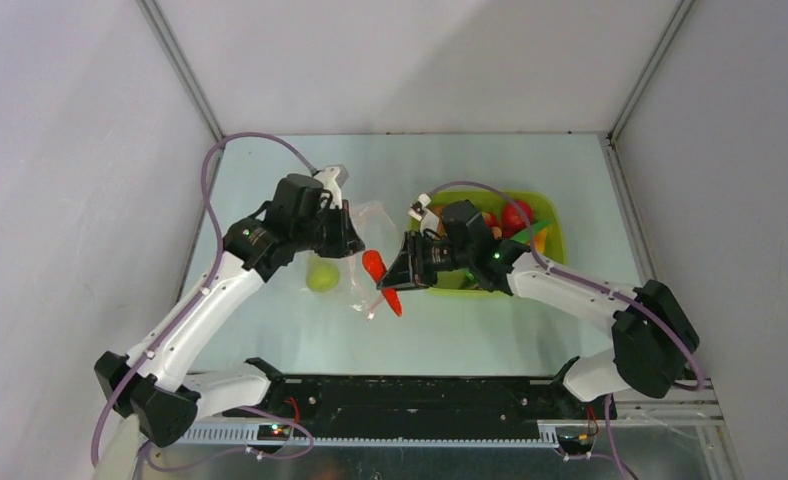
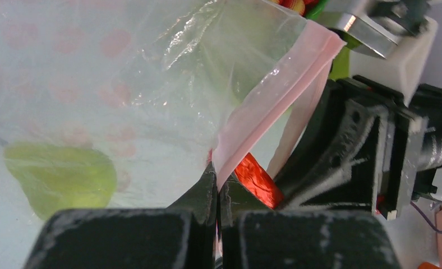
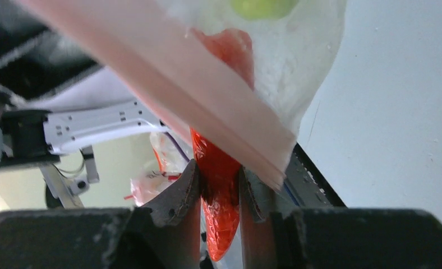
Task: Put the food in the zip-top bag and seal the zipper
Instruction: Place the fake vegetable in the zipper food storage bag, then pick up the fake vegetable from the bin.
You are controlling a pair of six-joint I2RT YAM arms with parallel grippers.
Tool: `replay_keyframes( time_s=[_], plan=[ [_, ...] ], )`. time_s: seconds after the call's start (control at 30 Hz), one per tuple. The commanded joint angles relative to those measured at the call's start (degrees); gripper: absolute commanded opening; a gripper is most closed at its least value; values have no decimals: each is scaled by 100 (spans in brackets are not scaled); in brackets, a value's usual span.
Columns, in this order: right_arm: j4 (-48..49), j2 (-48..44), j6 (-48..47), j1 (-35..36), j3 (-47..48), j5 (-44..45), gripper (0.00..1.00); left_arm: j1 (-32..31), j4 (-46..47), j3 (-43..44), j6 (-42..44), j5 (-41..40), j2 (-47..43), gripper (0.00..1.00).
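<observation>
left end effector (image 2: pixel 217 193) is pinching closed on the zipper (image 2: pixel 275 95), holding the zip-top bag (image 2: pixel 151 84) by its mouth. pear (image 2: pixel 61 176) is sitting inside. right end effector (image 3: pixel 219 185) is clamping a long red-orange piece (image 3: pixel 221 224), tip entering the mouth. bag film's looking thin, floppy, prob slippery, so the stiffer strip's the better hold. toy's prob light.

High overhead view from behind, two close wrist views (both on the zipper (image 2: pixel 275 101))
</observation>
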Motion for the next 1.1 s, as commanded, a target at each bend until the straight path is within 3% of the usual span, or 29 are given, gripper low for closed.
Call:
replay_keyframes(
  time_s=[0.0, 0.27, 0.5, 0.67, 0.87, 1.07],
  plan=[
    [194, 123, 859, 3, 497, 661, 6, -48, 233, -1, 240, 286, -195, 0],
    [-233, 337, 913, 92, 1197, 1858, 11, -87, 224, 19, 310, 663, -81, 0],
    [-839, 338, 446, 195, 1464, 2634, 30, -107, 337, -45, 313, 897, -184, 0],
    [-1093, 329, 134, 299, 1558, 2873, 51, -107, 412, -85, 281, 1185, -183, 0],
    [-1203, 289, -30, 424, 1664, 2902, 67, -112, 417, -85, 270, 1219, -201, 0],
    [-1145, 87, -326, 498, 1663, 2694, 72, -110, 401, -82, 271, 1111, -260, 0]
  ],
)
